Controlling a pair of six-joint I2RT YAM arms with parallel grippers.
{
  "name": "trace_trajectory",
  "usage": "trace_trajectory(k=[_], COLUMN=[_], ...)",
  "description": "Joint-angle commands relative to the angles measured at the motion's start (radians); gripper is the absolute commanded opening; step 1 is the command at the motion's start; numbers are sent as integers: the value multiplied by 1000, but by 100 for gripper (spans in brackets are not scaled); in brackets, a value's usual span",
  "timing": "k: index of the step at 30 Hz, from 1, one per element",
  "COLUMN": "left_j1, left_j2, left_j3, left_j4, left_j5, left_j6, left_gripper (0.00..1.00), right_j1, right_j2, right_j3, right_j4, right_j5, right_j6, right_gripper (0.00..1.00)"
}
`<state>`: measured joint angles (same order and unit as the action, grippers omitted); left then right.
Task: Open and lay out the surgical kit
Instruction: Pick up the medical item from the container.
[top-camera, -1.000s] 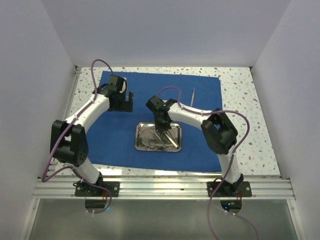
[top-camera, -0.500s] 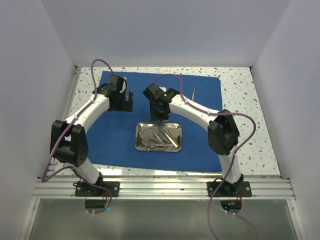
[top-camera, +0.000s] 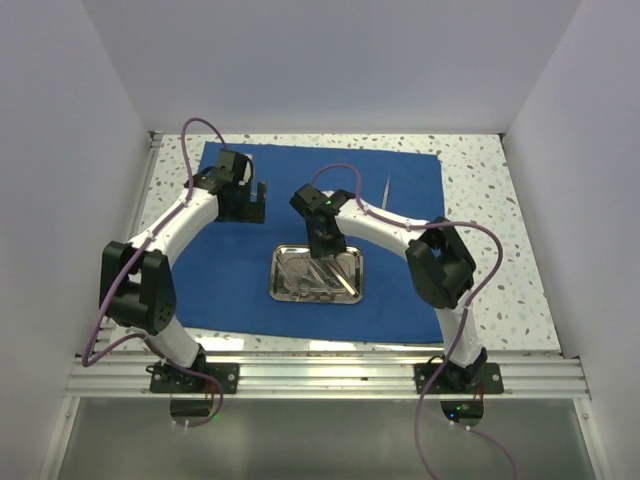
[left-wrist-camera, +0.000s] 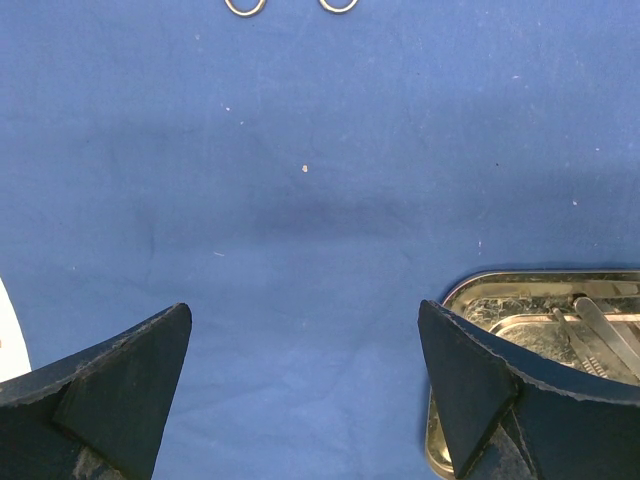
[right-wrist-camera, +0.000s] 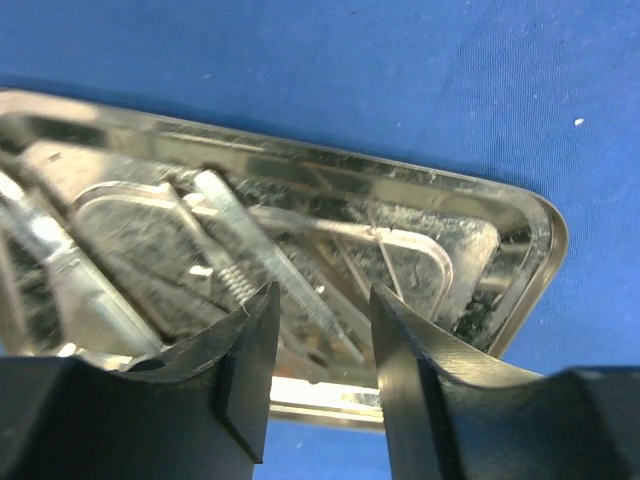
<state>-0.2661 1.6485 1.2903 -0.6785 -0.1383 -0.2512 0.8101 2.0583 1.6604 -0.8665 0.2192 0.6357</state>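
The royal-blue cloth (top-camera: 230, 290) lies spread flat as a large sheet. The shiny steel tray (top-camera: 274, 285) sits on its middle with several thin metal instruments (top-camera: 318, 280) inside. My right gripper (top-camera: 323, 246) hangs over the tray's far edge; in the right wrist view it (right-wrist-camera: 322, 300) is open, its fingers straddling serrated tweezers (right-wrist-camera: 250, 265) in the tray (right-wrist-camera: 530, 215) without touching them. My left gripper (top-camera: 257, 195) is wide open and empty over bare cloth (left-wrist-camera: 300, 200), left of the tray (left-wrist-camera: 470, 290).
One thin instrument (top-camera: 386, 190) lies on the cloth at the back right. Two ring handles (left-wrist-camera: 245, 6) show at the top edge of the left wrist view. Speckled tabletop (top-camera: 490, 220) borders the cloth, with white walls on three sides.
My right gripper pulled back from the tray half a second ago and has come forward over its far edge again. My left gripper has not moved.
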Motion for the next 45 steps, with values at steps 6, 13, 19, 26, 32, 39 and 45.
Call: trace_trajectory(k=[6,13,19,26,32,39,45], left_j1=[1,1,1,1,-1,1,1], left_j2=[-35,-32,-26,-12,-13,-12,-16], left_j3=[20,23,20,24,27,27,33], left_j4=[-4,-18,-23,-23,-26,-26,-35], left_j5=[-17,-29,-34,-32,-38,-38,-46], left_j6=[-5,-3,-5,-10,-8,-11,-8], left_gripper=[100,100,100,100,100,100,99], right_j1=[-15,-20,-26,-31,-35,-67,-159], right_j2=[71,112,74,51,26,26,126], right_j3=[-4,32,61,136,186,277,465], right_j4=[20,15,-11,-58,-92,-123,-175], right_j5=[46,49,71,89,91,75,54], right_j6=[-25,-36,-51,-70,-61,-57,-67], right_gripper=[34,13,10,10,8,9,9])
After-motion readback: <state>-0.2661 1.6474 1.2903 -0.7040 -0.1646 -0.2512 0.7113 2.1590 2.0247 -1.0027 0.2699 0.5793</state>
